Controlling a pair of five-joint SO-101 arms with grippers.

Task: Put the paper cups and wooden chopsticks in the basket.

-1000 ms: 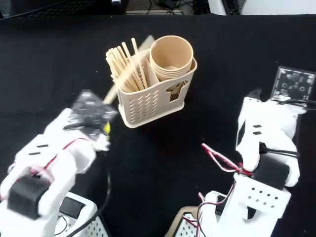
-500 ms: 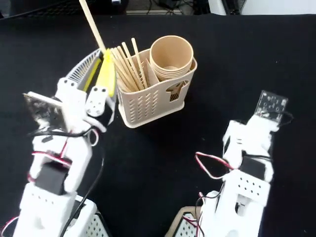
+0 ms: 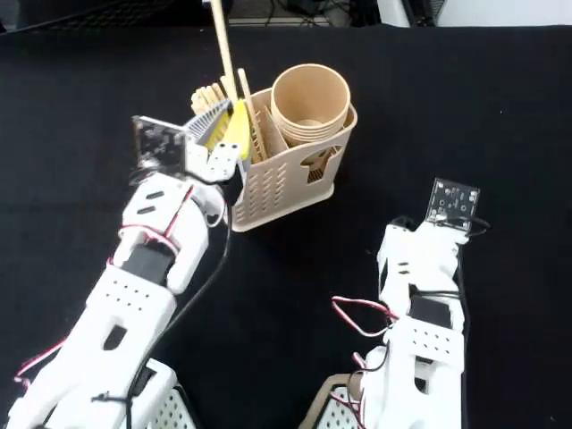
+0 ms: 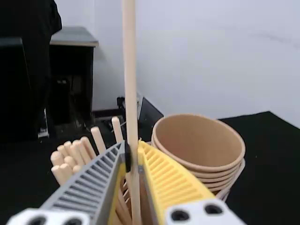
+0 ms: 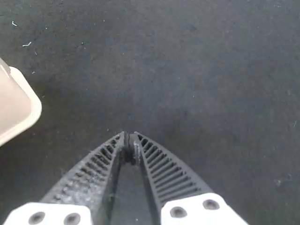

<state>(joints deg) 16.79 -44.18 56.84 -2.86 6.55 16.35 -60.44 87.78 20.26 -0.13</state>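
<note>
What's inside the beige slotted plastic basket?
A stack of tan paper cups in one compartment, a bundle of wooden chopsticks in the other. The basket wall hides their lower ends.

- The left arm [image 3: 147,268] and the right arm [image 3: 420,331] are white, blocky plastic shells with black motor blocks at the joints.
- Rows of small round holes dot their lower segments.
- Thin red wires [image 3: 357,308] loop out beside the right arm; a black cable [image 3: 204,284] runs along the left arm.
- A bare circuit board [image 3: 159,143] sits at the left wrist, a second board [image 3: 451,201] at the right.
- The left gripper [image 4: 129,157] has a grey ribbed finger [image 4: 89,187] and a yellow finger [image 4: 164,180].
- The right gripper [image 5: 127,140] has black ribbed fingers [image 5: 159,173] on white mounts with screw holes.
</note>
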